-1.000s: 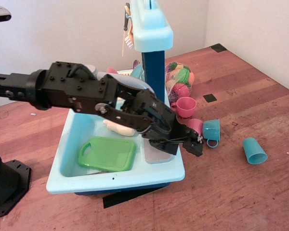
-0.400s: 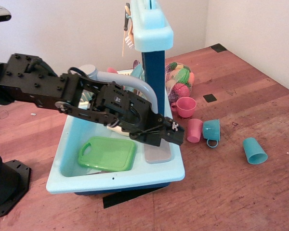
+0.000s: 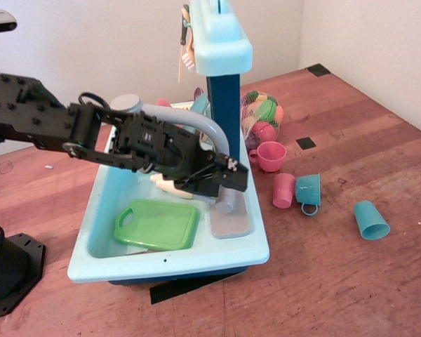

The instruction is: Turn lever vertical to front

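Observation.image: at frame centre we see the gripper (image 3: pixel 228 175) over the toy sink (image 3: pixel 172 258); whether its fingers are apart, we cannot tell. We cannot make out the lever, while the spout (image 3: pixel 196 125) arcs just above the arm.

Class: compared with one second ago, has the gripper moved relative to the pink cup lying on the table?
Yes. The gripper has pulled leftward, away from the pink cup, back over the sink.

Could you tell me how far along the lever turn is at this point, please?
The gripper hangs over the right side of the toy sink, beside the curved grey spout. A small grey part shows just below it, possibly the lever; contact and jaw state are unclear, so the turn cannot be confirmed.
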Controlling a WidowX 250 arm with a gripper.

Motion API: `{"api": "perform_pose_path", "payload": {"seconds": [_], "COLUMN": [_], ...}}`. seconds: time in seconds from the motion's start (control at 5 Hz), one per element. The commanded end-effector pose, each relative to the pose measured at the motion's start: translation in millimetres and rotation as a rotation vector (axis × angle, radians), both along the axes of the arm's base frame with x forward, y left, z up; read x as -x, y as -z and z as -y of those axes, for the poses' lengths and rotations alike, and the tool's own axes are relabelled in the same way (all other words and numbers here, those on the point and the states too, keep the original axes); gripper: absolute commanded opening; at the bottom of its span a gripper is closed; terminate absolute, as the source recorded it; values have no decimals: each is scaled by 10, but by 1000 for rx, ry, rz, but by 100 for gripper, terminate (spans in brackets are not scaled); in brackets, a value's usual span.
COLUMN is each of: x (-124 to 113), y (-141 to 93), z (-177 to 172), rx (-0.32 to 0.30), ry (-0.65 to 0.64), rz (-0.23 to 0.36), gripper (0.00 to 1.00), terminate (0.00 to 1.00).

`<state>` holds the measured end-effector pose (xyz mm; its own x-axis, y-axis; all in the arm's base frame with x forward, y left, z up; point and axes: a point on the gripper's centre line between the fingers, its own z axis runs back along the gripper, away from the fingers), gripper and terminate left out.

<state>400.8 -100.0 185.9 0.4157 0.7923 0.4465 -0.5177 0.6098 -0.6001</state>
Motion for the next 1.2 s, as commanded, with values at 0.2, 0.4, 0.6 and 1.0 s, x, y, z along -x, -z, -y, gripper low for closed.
{"api": "perform_pose_path", "payload": {"seconds": [0.2, 0.4, 0.6, 1.0], "x": [16, 142, 312, 692], "y": [245, 312, 313, 286], "z": [-29, -13, -23, -61], "rx": [72, 86, 93, 100], "ry": [19, 40, 46, 17], "rz": [2, -22, -29, 7], "gripper": [100, 100, 100, 100], "terminate": [0, 0, 0, 0]}}
